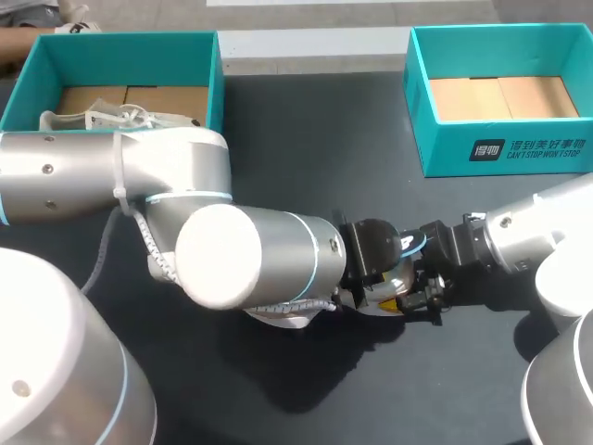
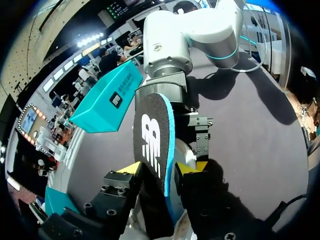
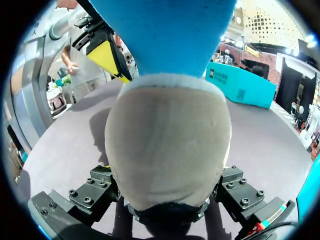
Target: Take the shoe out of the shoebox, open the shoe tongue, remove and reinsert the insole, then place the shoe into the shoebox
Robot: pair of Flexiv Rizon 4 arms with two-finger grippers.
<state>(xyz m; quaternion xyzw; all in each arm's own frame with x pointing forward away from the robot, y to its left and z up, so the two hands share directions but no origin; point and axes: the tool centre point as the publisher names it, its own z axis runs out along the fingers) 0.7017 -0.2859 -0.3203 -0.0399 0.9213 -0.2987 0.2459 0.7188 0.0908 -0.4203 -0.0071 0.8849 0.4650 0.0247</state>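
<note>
Left wrist view: our left gripper (image 2: 161,169) clamps the insole (image 2: 150,125), pointing lengthwise toward the shoe (image 3: 167,145); our right gripper (image 3: 167,197) grasps its heel

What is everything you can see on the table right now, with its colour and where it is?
left box: 1, teal, far left of table.
right box: 1, teal, far right, brown cardboard floor showing.
boxed shoe: 1, white, inside left box.
shoe: 1, cream heel, mid-table under the left arm, heel in right gripper.
insole: 1, black face, blue edge, upright in left gripper, close to the shoe.
table: 1, dark grey.
left gripper: 1, yellow tips, shut on insole.
right gripper: 1, black, shut on shoe.
</note>
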